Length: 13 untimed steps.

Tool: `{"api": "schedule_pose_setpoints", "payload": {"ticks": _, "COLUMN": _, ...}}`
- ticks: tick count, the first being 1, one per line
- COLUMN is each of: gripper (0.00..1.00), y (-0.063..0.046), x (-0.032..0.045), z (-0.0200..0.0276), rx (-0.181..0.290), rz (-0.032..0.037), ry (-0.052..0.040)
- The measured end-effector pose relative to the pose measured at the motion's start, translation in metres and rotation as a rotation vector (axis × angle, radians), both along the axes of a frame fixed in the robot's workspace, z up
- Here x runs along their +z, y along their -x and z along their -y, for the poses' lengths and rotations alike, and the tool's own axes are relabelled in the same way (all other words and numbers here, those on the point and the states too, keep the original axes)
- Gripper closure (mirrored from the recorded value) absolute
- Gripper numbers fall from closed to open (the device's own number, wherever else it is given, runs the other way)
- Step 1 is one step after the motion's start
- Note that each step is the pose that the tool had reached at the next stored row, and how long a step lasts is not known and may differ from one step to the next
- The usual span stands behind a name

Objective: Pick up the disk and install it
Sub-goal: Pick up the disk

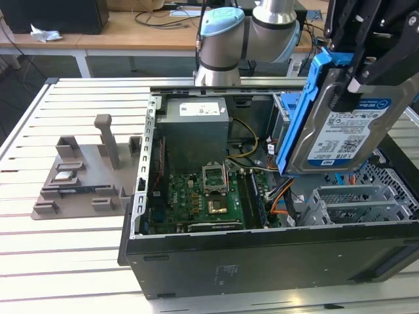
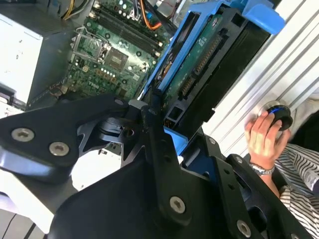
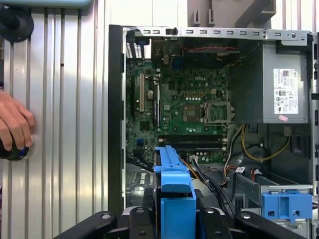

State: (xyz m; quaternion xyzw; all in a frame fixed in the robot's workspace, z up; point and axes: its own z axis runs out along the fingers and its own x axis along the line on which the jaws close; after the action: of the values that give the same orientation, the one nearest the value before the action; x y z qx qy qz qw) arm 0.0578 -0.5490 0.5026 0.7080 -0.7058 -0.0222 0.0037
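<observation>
Slatted table [image 1: 65, 261] bears open computer case [image 1: 262, 258]; gripper [image 1: 357, 82] clamps disk [image 1: 347, 127].

Slatted table [image 1: 78, 261], computer case [image 1: 262, 265], grey fixture [image 1: 82, 180]

A white-and-blue printed label [image 1: 357, 121] covers the flat silver hard drive in its blue plastic frame [image 1: 330, 147], held in my gripper [image 1: 353, 88]. A white sticker [image 1: 200, 109] sits on the grey metal power supply box [image 1: 193, 140]. White lettering marks the green circuit board [image 3: 172, 107]. The fine print on each is too small to tell.
</observation>
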Motion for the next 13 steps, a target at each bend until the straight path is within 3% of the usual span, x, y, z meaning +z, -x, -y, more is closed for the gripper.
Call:
{"api": "schedule_pose_setpoints", "payload": {"ticks": 6, "gripper": 0.63, "y": -0.026, "x": -0.0010, "z": 0.0000, "rx": 0.000, "rz": -0.0017, "ry": 0.0005}}
{"api": "schedule_pose_setpoints", "payload": {"ticks": 13, "gripper": 0.63, "y": -0.039, "x": -0.0016, "z": 0.0000, "rx": 0.000, "rz": -0.0017, "ry": 0.0004}}
